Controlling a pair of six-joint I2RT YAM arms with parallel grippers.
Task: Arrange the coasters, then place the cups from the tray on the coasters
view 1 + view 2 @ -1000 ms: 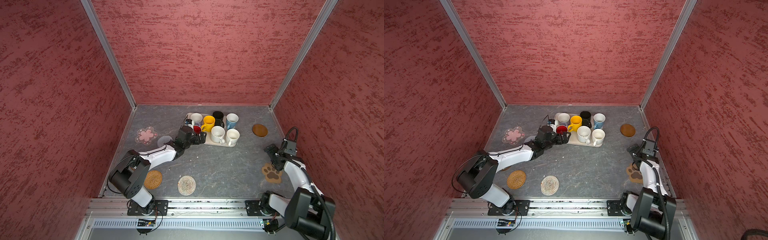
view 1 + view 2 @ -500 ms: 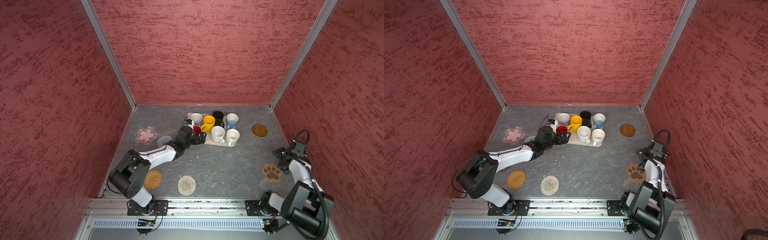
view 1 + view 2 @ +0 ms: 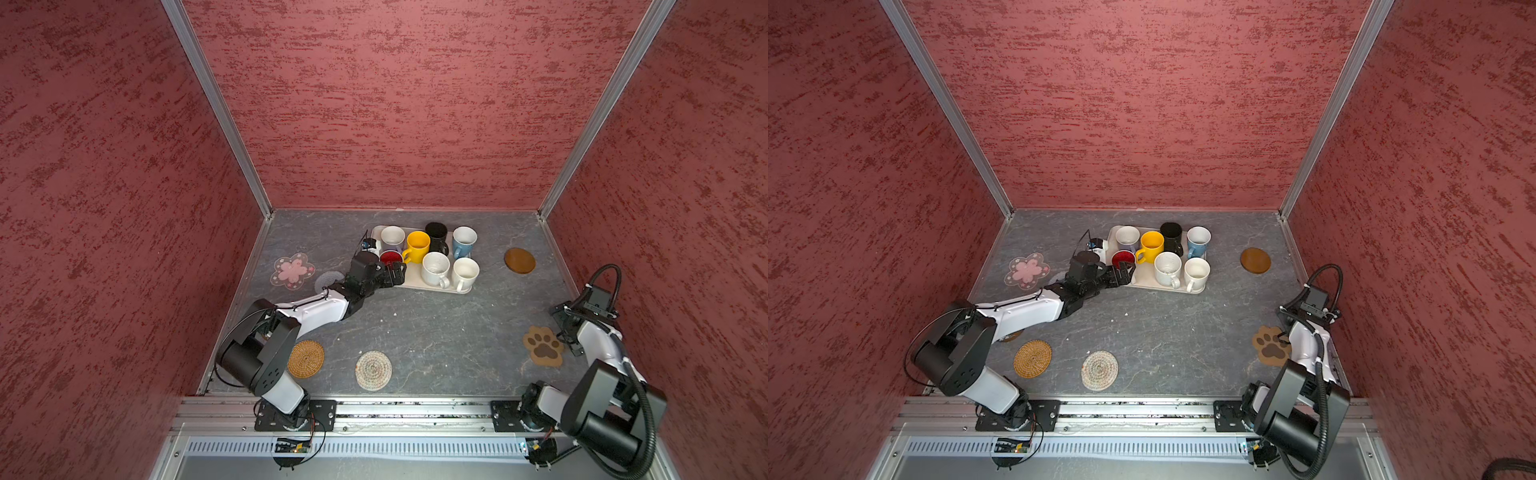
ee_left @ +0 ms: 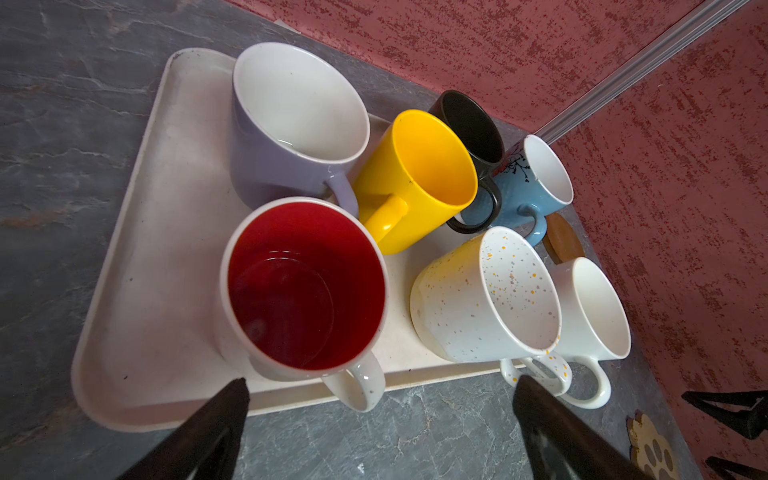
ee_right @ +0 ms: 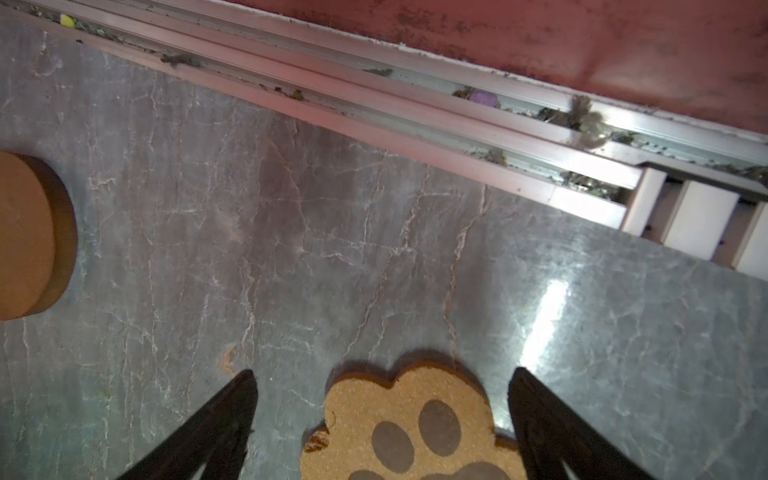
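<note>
Hovering at tray near-left corner, left gripper wide, empty. Coaster arranging likely still going on; next: shift paw coaster with right gripper. Right gripper spread above paw coaster, table right edge.

Surface: grey marbled table top, walled on three sides. Far centre: pale tray, lying flat. Left of it: pink flower coaster; just beside that, grey-blue woven coaster, partly covered by the left arm. Near edge: orange-tan woven coaster and beige woven coaster, apart. Right side: paw coaster near, wooden disc far. Brown sliver under the arm, possibly a second disc
</note>
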